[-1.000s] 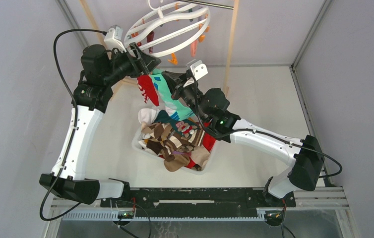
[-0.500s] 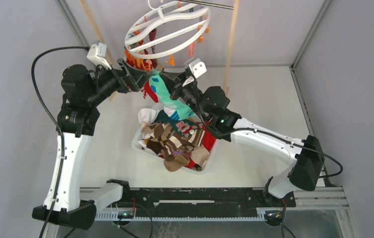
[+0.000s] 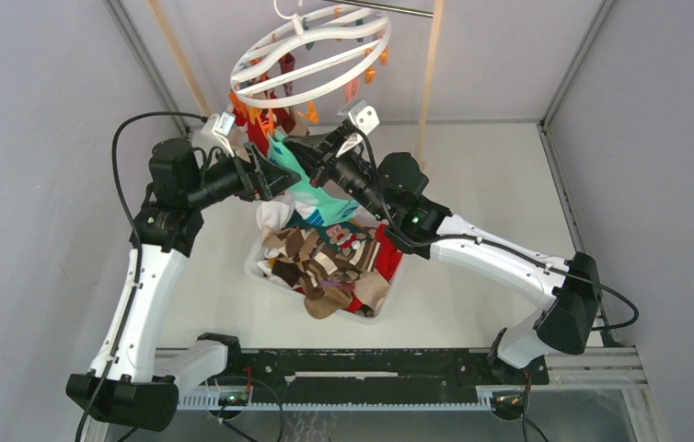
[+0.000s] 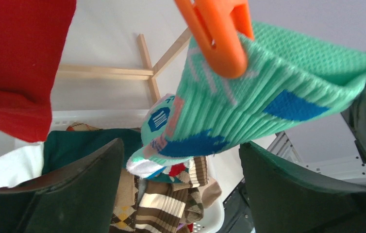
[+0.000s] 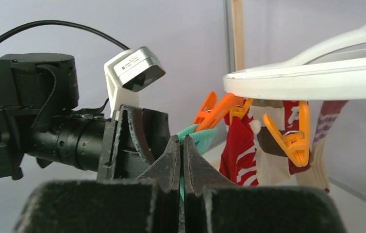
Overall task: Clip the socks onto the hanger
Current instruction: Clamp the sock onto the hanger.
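The white ring hanger (image 3: 362, 64) hangs at the back with several socks pegged under it; its rim also shows in the right wrist view (image 5: 312, 77). A mint-teal sock (image 3: 316, 193) hangs below its near-left edge. In the left wrist view an orange peg (image 4: 217, 36) bites the cuff of this sock (image 4: 249, 102). My right gripper (image 5: 181, 145) is shut on the sock's cuff edge just beside the peg (image 5: 215, 114). My left gripper (image 4: 181, 189) is open and empty, below the peg with the sock's upper part hanging by its fingers. A red sock (image 4: 21, 63) hangs beside it.
A translucent white tub (image 3: 253, 269) heaped with brown, tan, red and green socks sits mid-table under both grippers. Pale wooden poles (image 3: 431, 74) stand behind the hanger. Grey walls close in the left, right and back.
My left gripper has come down and away from the hanger's pegs and now stands open beside the mint sock's upper part. The right gripper rose slightly toward the hanger, still holding the sock.
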You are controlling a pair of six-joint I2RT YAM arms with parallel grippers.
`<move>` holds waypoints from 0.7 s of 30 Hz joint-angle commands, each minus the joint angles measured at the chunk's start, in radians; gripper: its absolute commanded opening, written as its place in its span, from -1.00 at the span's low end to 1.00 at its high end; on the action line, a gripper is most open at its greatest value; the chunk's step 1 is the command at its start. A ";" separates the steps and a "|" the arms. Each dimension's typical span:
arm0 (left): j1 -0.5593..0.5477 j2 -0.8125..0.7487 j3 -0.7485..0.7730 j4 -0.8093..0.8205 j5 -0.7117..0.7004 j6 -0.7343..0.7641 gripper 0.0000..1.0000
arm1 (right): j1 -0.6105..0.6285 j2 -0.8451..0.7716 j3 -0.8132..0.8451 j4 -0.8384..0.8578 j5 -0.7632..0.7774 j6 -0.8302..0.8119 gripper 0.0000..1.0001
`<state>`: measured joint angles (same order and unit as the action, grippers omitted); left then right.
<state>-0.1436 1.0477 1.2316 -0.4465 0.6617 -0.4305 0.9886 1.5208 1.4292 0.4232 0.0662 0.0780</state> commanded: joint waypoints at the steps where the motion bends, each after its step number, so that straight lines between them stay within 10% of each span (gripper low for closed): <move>1: 0.004 0.012 -0.011 0.130 0.051 -0.004 0.19 | -0.003 -0.001 0.056 0.004 -0.055 0.057 -0.97; 8: 0.006 0.002 -0.014 0.097 -0.006 0.046 -0.88 | -0.045 -0.050 -0.001 0.010 -0.054 0.090 -0.24; 14: 0.006 -0.005 0.014 0.051 -0.042 0.081 -1.00 | -0.119 -0.121 -0.072 -0.012 -0.119 0.137 0.22; 21: 0.005 -0.014 0.029 0.035 -0.031 0.078 -1.00 | -0.205 -0.152 -0.160 0.009 -0.145 0.188 0.31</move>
<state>-0.1436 1.0657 1.2304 -0.4225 0.6304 -0.3752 0.8223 1.3869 1.2842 0.3931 -0.0399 0.2123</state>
